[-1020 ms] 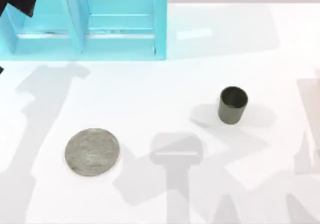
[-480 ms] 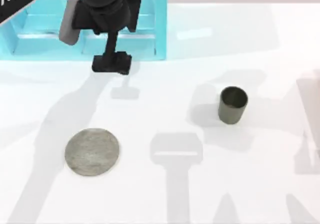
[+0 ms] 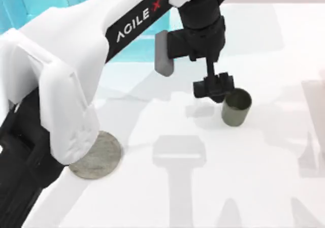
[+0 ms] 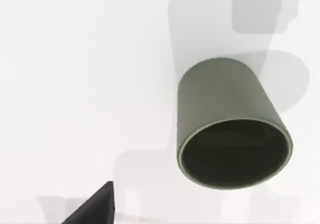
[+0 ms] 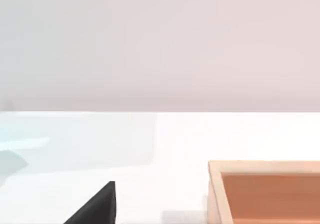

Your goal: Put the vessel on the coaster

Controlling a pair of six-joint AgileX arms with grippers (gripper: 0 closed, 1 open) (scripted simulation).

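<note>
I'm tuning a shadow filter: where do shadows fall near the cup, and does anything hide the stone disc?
Top view: a soft grey shadow lies on the white table around the cup, with the left gripper at its rim; the white left arm covers part of the disc. Left wrist view: pale shadows behind and beside the cup, its inside dark.

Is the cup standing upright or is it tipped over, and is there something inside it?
Upright and empty. In the top view the cup stands on its base with its mouth upward; the left wrist view looks into its dark interior, and nothing lies inside.
</note>
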